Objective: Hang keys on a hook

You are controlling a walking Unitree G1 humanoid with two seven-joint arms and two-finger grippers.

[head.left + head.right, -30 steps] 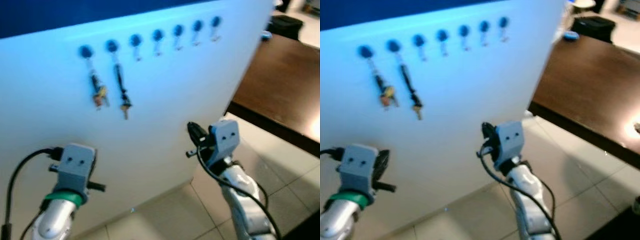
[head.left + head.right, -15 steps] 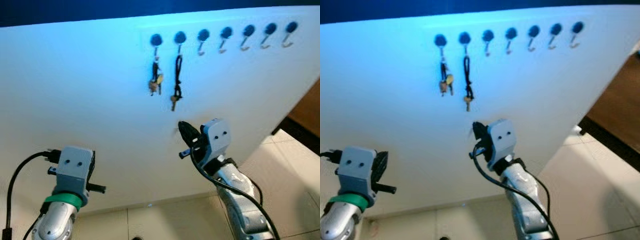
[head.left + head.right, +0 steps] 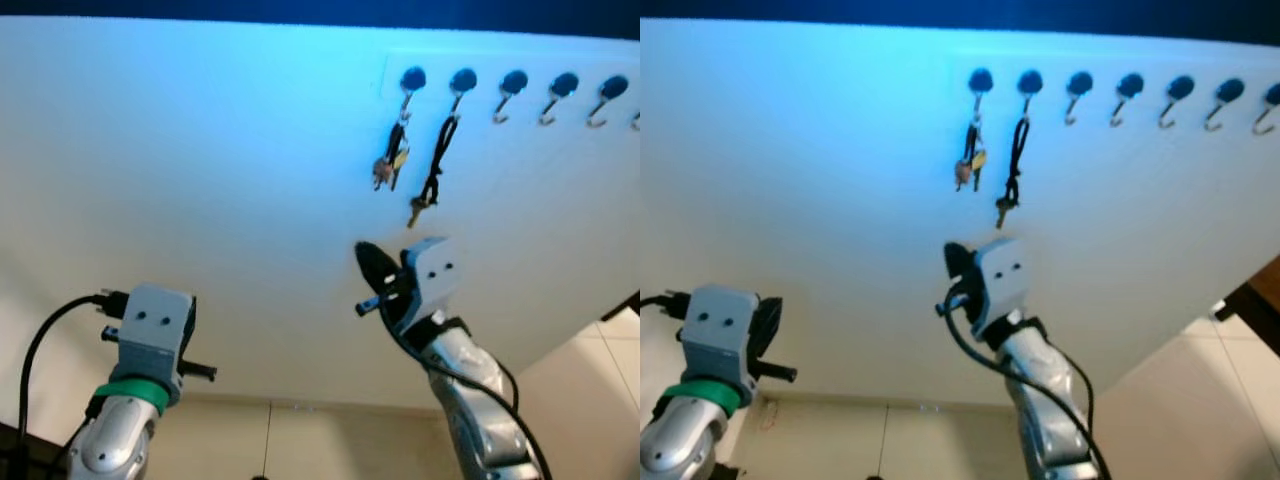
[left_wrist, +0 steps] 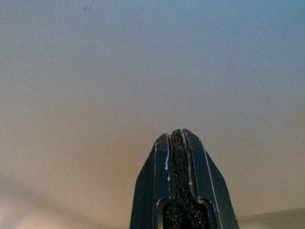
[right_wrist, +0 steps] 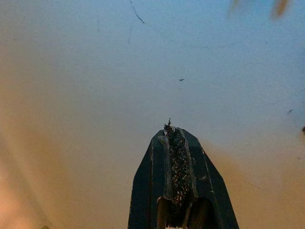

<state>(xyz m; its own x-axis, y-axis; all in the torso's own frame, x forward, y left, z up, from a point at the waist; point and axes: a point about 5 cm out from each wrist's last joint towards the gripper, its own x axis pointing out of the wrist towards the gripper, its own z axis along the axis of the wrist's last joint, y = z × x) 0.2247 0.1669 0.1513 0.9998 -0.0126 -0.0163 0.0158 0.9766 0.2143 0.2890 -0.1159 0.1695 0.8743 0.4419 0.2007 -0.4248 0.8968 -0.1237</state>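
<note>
Two key sets hang on the white wall: keys (image 3: 388, 168) on the leftmost hook (image 3: 411, 80), black-strap key (image 3: 430, 180) on the next. Right gripper (image 5: 177, 138) pressed closed, empty, just below them. Left gripper (image 4: 178, 143) closed, empty, low by wall (image 3: 200, 180).

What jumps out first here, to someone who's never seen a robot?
A row of dark hooks runs high on a white board, and two sets of keys hang from its leftmost hooks. Below the keys, the right tool points up at the board.
</note>
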